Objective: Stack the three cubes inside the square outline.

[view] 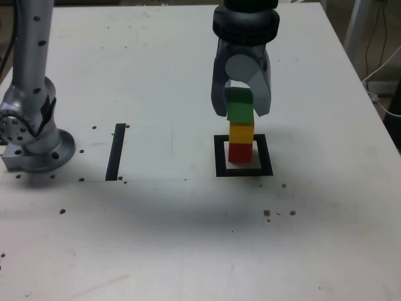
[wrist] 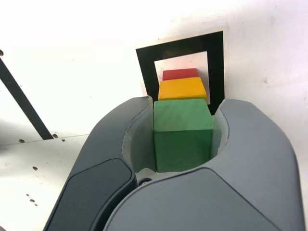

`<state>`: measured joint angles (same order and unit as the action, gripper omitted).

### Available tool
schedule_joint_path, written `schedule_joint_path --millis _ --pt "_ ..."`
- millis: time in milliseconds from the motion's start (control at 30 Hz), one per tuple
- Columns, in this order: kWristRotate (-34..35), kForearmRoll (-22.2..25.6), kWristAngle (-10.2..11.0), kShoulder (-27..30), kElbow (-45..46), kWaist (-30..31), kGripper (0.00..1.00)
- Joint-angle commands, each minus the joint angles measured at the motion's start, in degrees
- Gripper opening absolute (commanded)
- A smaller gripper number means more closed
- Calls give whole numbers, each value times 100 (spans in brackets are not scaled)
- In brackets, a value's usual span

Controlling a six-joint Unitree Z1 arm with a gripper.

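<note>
Cubes point(view: 241, 133) inside outline point(view: 220, 157) — margin point(view: 255, 157) beside

White tabletop point(view: 150, 238) with dark specks, thin cables point(view: 380, 94) at the exterior view's right.

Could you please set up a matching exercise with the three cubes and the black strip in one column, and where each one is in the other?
Things
1. Green cube
2. Yellow cube
3. Red cube
4. Black strip

Places
A. Directly under the green cube
B. To the exterior view's left of the square outline
C. Between the gripper's jaws
D. Lowest in the stack

Pairs
1-C, 2-A, 3-D, 4-B
</note>
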<state>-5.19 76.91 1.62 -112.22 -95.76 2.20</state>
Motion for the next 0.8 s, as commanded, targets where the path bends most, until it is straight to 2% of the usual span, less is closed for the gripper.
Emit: schedule_joint_path --millis 0,333,433,533,667,767 --pt "0 -30 -22 -20 17 -13 20" --pt "0 -127 -81 -75 119 -13 40" --pt "0 -150 -82 -93 133 -13 49" --pt "0 -171 -76 -90 135 -13 60" --pt "1 -204 -58 -37 103 -13 86" --pt "20 -190 -48 30 104 -12 98"
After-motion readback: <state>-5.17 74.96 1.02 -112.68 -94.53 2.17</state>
